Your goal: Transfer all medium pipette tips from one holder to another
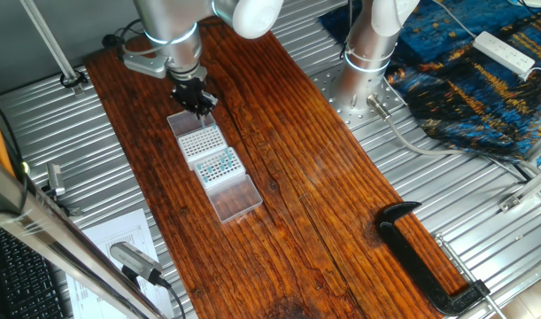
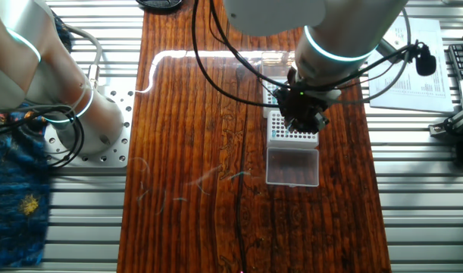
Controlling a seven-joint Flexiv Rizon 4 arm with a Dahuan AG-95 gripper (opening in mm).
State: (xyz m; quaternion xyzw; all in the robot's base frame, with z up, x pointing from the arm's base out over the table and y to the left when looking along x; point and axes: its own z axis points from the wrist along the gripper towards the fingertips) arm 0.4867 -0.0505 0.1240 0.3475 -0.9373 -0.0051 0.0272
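Two tip racks lie end to end on the wooden board. One rack (image 1: 220, 164) holds the medium pipette tips (image 1: 222, 162), a small grid of teal-blue dots. The adjoining white rack (image 1: 202, 140) shows rows of small dark holes and a teal tip at its far corner; it also shows in the other fixed view (image 2: 292, 130). My gripper (image 1: 200, 106) hangs over the far end of the white rack, its dark fingers pointing down close above it. In the other fixed view the gripper (image 2: 302, 120) covers part of the white rack, and the arm hides most of the teal tips. The fingers look close together, and anything between them is too small to see.
A clear open lid (image 1: 235, 198) lies beyond the teal rack, another (image 2: 292, 166) beyond the white rack. A black clamp (image 1: 421, 257) grips the board's edge. The arm's base (image 1: 363, 66), a blue cloth (image 1: 483, 80), papers (image 2: 413, 68) and cables surround the board.
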